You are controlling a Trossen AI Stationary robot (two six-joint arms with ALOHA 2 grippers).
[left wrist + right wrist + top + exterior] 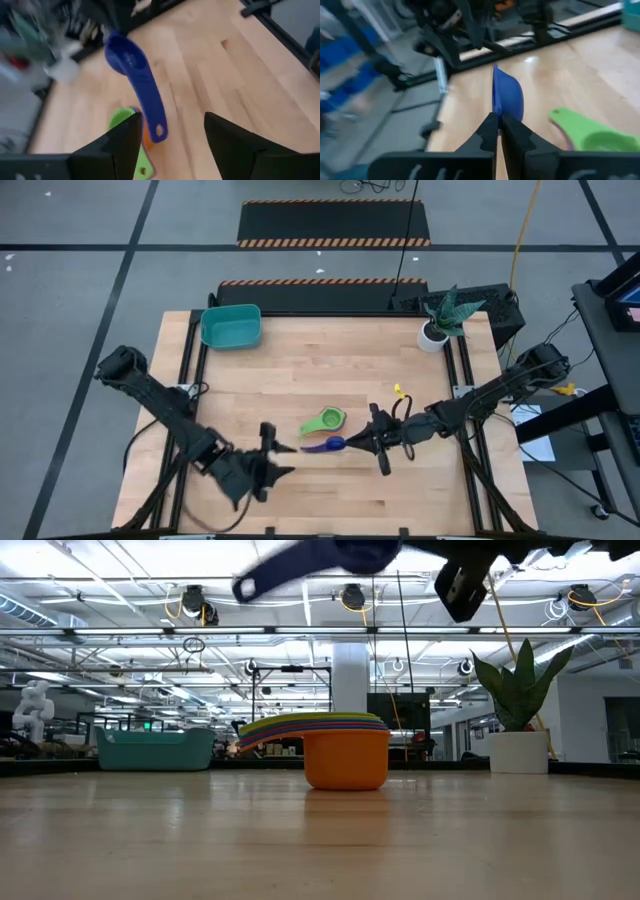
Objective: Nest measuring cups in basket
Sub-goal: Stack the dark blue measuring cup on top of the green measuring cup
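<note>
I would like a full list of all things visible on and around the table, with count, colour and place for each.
Stack of nested measuring cups: one stack, green on top, orange at the bottom, middle of the table.
Blue measuring cup: one, dark blue, held above the table beside the stack.
Basket: one, teal, far left corner of the table.
Plant pot: one, white, with a green plant, far right corner.
Table: one, light wood.
Left gripper: open, near front edge, holding nothing.
Right gripper: shut on the blue measuring cup's rim.
</note>
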